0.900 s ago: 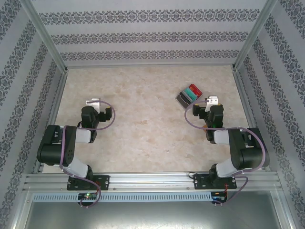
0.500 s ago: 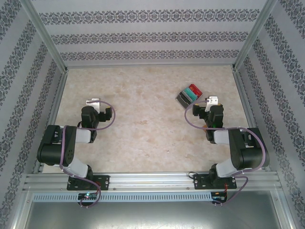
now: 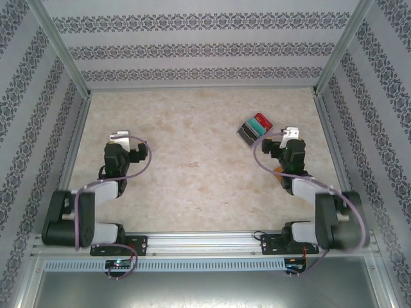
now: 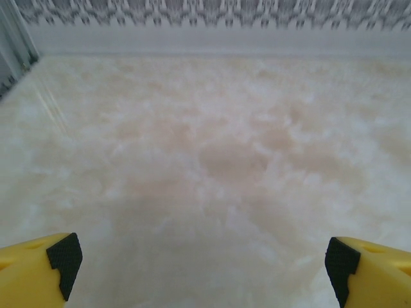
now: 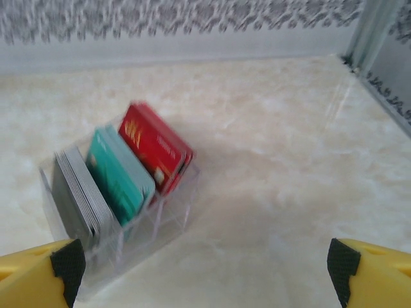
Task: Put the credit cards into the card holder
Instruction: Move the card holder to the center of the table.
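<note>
Both jaws wide, right arm (image 3: 300, 185) extended beside credit cards (image 3: 255, 126)

Walls (image 3: 205, 45): pale, crossed by dark ornamental bands, on three sides.
Tabletop (image 3: 192, 167): beige, marbled, across the frame's middle.
Posts (image 3: 62, 51): metal, slanting from the upper corners.
Rail (image 3: 205, 241): aluminium, along the bottom.
Light: soft, even.

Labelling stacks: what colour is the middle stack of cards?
The middle stack is teal-green, clearest in the right wrist view.
</note>
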Robot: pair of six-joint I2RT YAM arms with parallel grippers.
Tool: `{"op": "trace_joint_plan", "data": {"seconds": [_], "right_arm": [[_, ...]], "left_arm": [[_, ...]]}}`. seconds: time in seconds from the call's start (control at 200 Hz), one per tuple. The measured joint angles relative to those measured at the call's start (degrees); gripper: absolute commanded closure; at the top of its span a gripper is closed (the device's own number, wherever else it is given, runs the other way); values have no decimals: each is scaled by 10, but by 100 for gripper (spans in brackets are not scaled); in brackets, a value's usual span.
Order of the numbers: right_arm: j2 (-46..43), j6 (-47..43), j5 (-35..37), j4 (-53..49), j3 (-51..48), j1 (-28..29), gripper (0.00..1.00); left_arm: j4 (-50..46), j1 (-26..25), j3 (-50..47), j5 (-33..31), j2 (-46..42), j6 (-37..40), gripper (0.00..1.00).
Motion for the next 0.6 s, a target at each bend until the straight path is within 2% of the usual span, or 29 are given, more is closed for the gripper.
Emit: {"op": "trace_joint_plan", "data": {"seconds": [0.09,0.145,0.255,0.35,0.44,0.525,0.6], "right_arm": [[-90,56,-10,-103,34,-14,2],[-131,87,-34,-162,57,-34,2],[-142,164,-97,-289,113,-91,2],[-101,212,-169,-383,143,-134,2],[-68,233,-208,-466,145,-140,2],[-50,243,-209,-540,147,-139,2],[-53,256,-180,-594,147,-139,2]], "left_arm": [[-67,0,34,-2,-70,-40,1],[-122,0,67,-17,-98,-90,1],[-229,1,132,-23,-115,-181,1],[-274,0,162,44,-101,-237,1],[-294,-3,172,117,-64,-281,1],[-308,-20,174,160,-28,-308,1],[-323,-52,177,185,-4,-321,1]]}}
